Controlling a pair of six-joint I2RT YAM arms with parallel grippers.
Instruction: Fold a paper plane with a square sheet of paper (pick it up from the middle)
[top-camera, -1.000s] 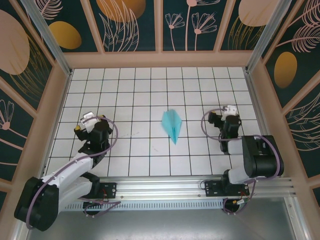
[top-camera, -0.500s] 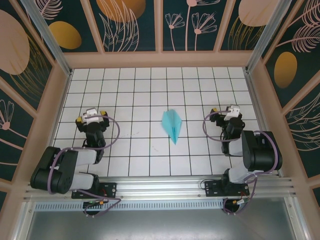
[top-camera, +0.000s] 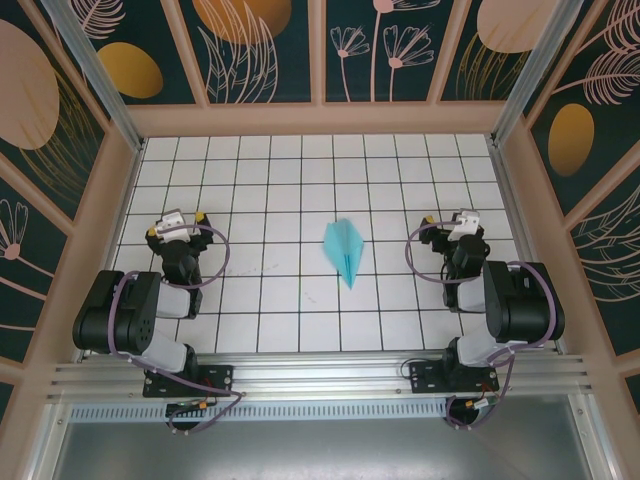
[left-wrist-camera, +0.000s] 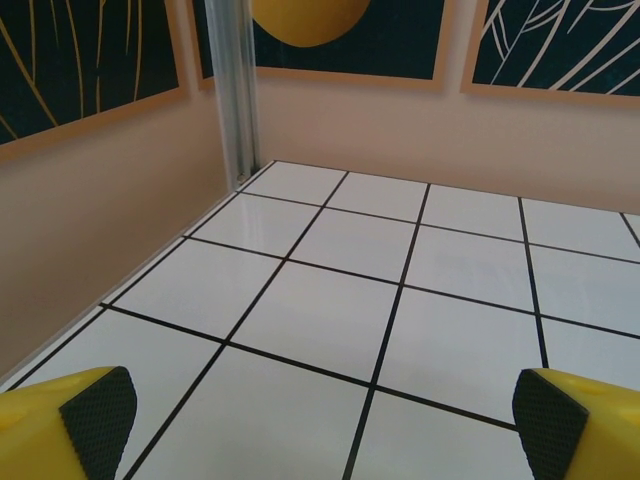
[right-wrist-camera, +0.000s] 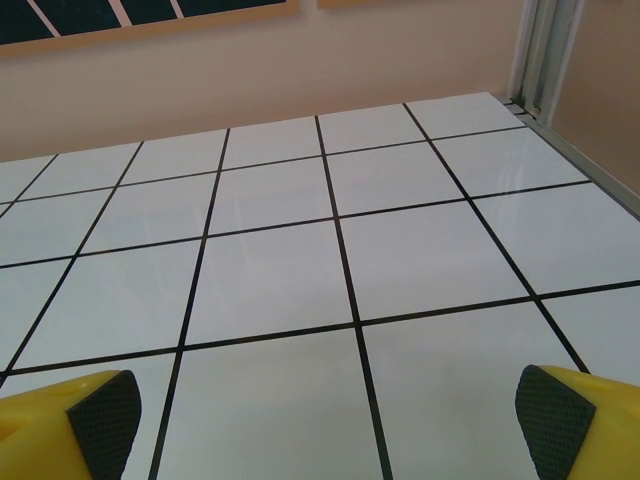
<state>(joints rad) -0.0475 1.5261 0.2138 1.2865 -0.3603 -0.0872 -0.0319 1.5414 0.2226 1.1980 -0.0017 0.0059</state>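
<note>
The left arm (top-camera: 120, 318) has reached further out from its base since half a second ago, carrying the left fingers (left-wrist-camera: 95, 410) slightly left on the bench (top-camera: 300, 170). They are spread wide with nothing between them. The right arm (top-camera: 515, 305) has stayed put, its right fingers (right-wrist-camera: 100, 412) likewise spread wide over bare tiles. The plane (top-camera: 343, 250) lies unmoved mid-bench, between the arms and apart from both, its slim point toward the near edge.
</note>
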